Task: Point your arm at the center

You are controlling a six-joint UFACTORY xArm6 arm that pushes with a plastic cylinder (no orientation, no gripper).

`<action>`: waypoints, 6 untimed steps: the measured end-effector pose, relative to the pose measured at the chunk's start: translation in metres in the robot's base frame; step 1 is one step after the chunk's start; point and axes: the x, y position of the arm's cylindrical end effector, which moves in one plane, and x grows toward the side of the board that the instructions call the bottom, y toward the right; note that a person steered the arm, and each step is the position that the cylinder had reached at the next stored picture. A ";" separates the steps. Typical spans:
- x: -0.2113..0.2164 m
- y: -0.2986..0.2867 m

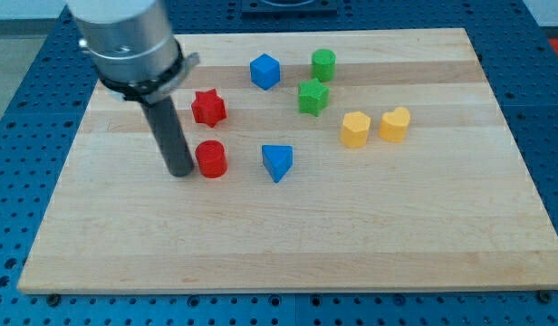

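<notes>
My tip [181,171] rests on the wooden board [288,244] in the view's left half, touching or nearly touching the left side of a red cylinder [211,159]. A red star block [208,108] lies just above that cylinder. A blue triangular block [277,162] lies right of the cylinder, near the board's middle. A blue cube-like block [264,71], a green cylinder [324,64] and a green star block [312,96] sit toward the view's top. A yellow hexagonal block [355,129] and a yellow heart-like block [395,124] sit to the right.
The board lies on a blue perforated table [551,109]. The arm's grey body [125,41] hangs over the board's top left corner.
</notes>
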 end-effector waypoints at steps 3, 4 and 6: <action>0.038 0.001; 0.041 0.001; 0.027 0.001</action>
